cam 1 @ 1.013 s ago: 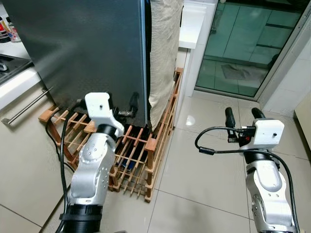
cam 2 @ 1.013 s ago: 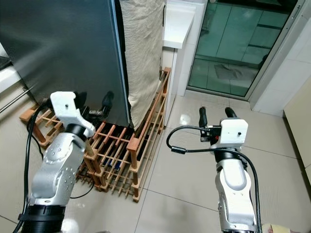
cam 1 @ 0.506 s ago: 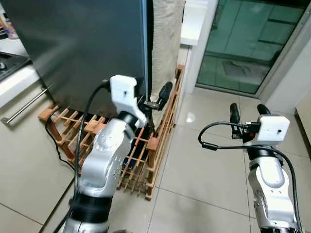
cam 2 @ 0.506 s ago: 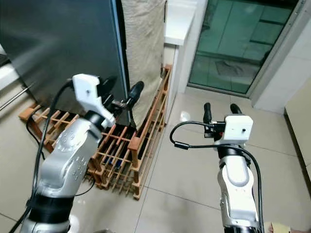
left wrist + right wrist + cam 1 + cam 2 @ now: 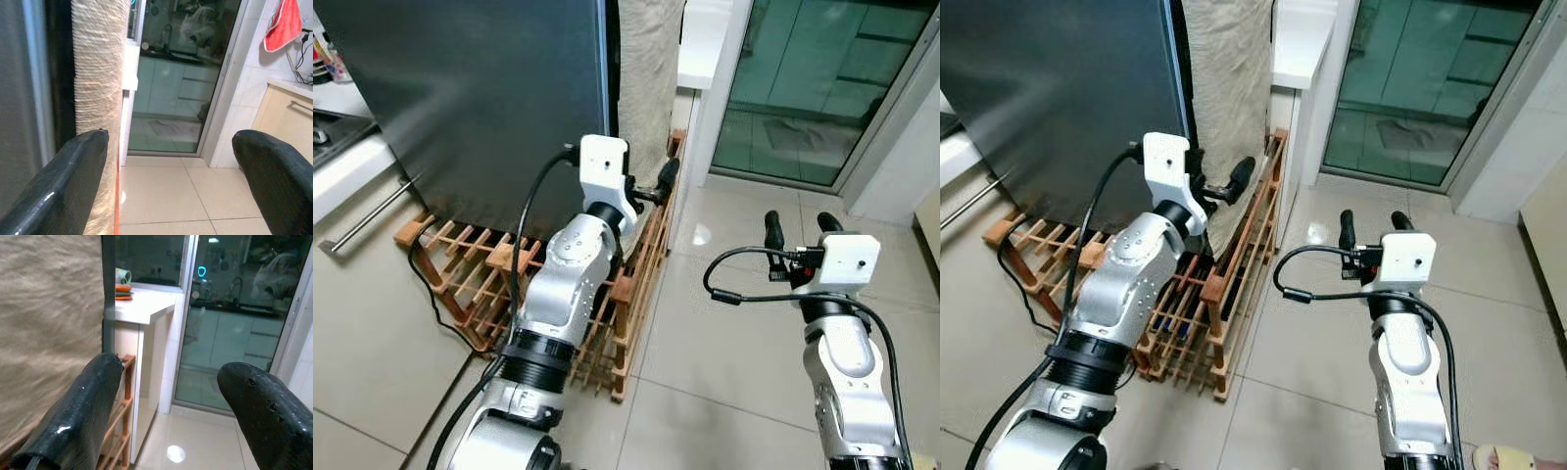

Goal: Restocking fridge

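Upright dark fridge (image 5: 489,98) — left gripper (image 5: 651,188) beside

The dark fridge (image 5: 489,98) blocks 11 o'clock, with a beige cloth (image 5: 646,88) hanging beside it at 12. A wooden rack (image 5: 636,284) fills the floor beneath both. Bare floor tiles (image 5: 724,343) lie free from 1 to 3 o'clock, ending at a glass door (image 5: 822,88).

Even indoor light, floor glare, sharp.
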